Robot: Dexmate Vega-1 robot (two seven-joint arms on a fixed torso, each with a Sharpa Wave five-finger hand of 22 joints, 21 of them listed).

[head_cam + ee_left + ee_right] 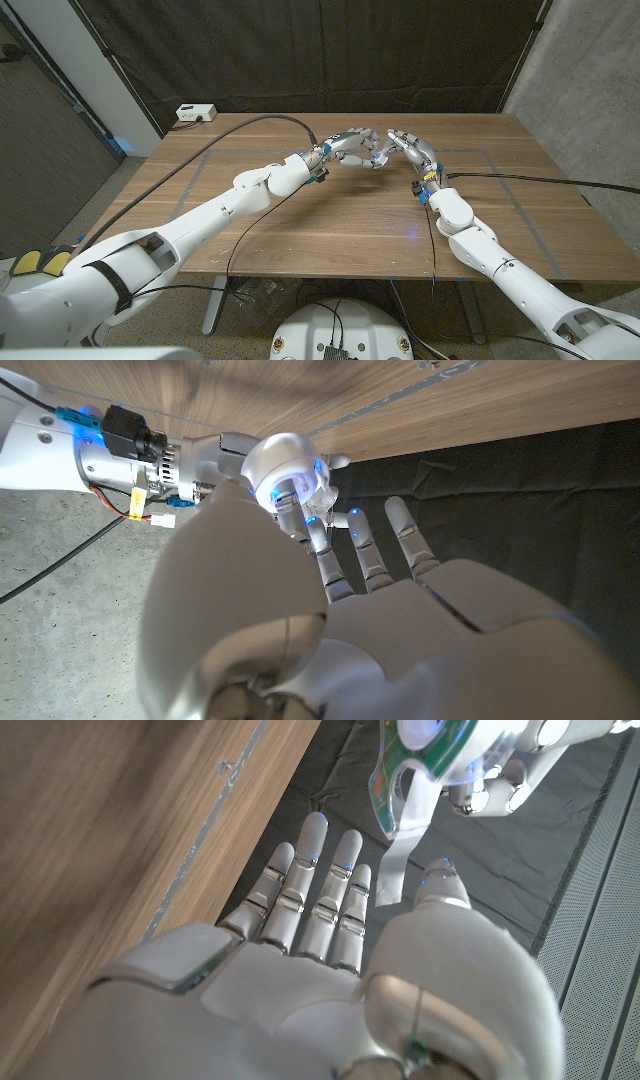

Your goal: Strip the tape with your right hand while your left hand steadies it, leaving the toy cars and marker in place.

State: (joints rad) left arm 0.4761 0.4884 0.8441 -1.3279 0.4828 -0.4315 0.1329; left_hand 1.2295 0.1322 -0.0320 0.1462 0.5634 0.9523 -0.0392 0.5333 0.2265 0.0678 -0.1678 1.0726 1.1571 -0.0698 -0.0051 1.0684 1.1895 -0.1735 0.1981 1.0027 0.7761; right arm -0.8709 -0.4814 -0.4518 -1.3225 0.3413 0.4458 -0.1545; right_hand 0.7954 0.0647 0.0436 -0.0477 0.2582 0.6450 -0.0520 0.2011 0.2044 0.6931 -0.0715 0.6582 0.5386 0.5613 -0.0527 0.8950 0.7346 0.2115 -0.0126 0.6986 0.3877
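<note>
Both hands meet above the far middle of the surface [300, 215]: my left hand [352, 148] and right hand [408, 145] nearly fingertip to fingertip. Tape must sit between the fingers, but I can't make it out. Right fingers [318, 885] look extended; can't tell any grip.

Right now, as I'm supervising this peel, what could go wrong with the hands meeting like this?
The left hand holds the tape off the table, so a hard pull by the right hand might tug it free. The loose strip hangs beside the right hand's fingers and could stick to them.
</note>
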